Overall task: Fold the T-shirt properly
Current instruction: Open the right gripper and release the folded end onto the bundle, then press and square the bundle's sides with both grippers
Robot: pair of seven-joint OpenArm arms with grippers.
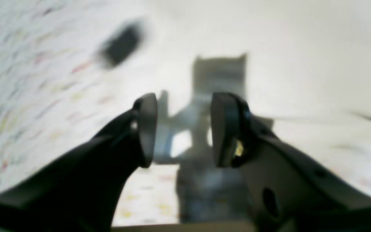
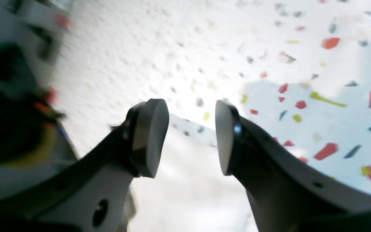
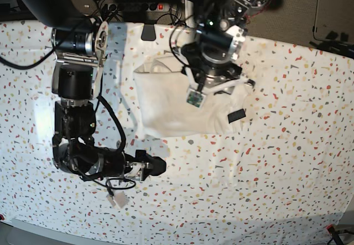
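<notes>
the shirt [image 3: 177,104] lies on the bench [image 3: 298,162] toward its far middle, a white, partly folded bundle with a small black tag [image 3: 236,115] at its near right corner. the plain white side is up; no print shows.

the left claw [image 1: 184,129] hangs over the shirt. in its wrist view the jaws stand apart with nothing between them, their shadow falling on white cloth below, and the tag shows as a dark blur to the upper left. in the base view this arm [image 3: 218,40] reaches down over the bundle's far right part, and the claw itself is hard to make out there.

the right claw [image 2: 192,138] is also spread and grips nothing. under it is the speckled bench cover [image 2: 317,106], with a plain white patch close below the jaws. in the base view it sits low at the near left [image 3: 152,166], close to the shirt.
</notes>
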